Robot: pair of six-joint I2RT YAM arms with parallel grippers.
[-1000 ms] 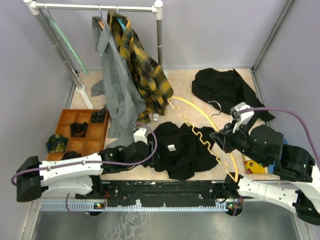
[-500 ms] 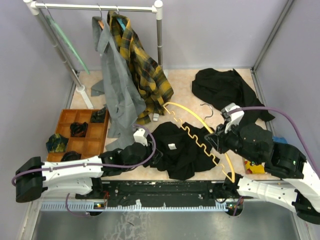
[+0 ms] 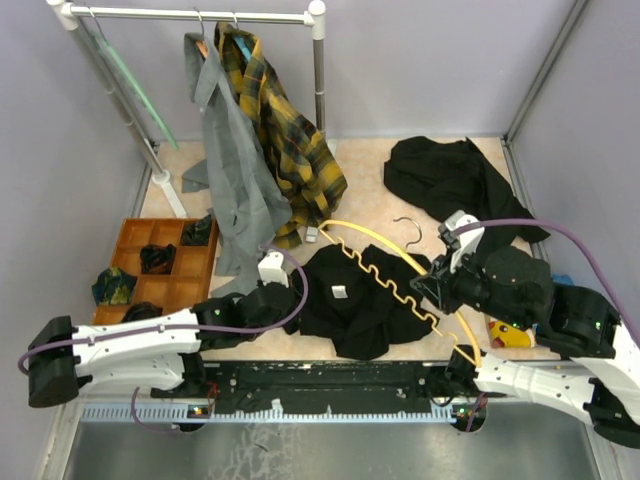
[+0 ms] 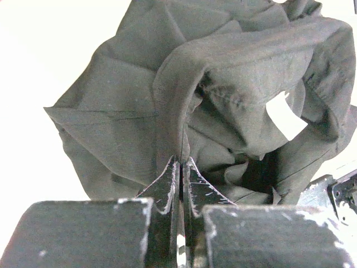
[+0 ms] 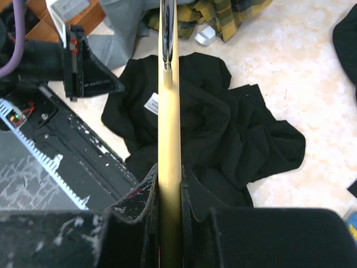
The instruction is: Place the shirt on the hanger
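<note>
The black shirt [image 3: 365,300] lies crumpled on the floor near the front, its white label [image 3: 339,293] facing up. My left gripper [image 3: 298,300] is at the shirt's left edge. In the left wrist view it [image 4: 181,162] is shut on a raised fold of the shirt [image 4: 223,84], near the label [image 4: 284,114]. My right gripper [image 3: 432,290] is shut on the yellow hanger [image 3: 385,245], whose curved bar reaches over the shirt with its metal hook [image 3: 405,225] pointing back. In the right wrist view the hanger bar [image 5: 169,111] runs up from the gripper [image 5: 169,173] above the shirt [image 5: 223,128].
A second black garment [image 3: 450,175] lies at the back right. A plaid shirt [image 3: 285,130] and a grey shirt [image 3: 230,170] hang from the rack [image 3: 190,14], beside a pale green hanger [image 3: 125,75]. An orange tray [image 3: 165,290] sits left, a yellow toy [image 3: 510,335] right.
My left gripper has shut on a fold at the shirt's left edge. My right arm has carried the hanger leftward and lower, over the shirt.
</note>
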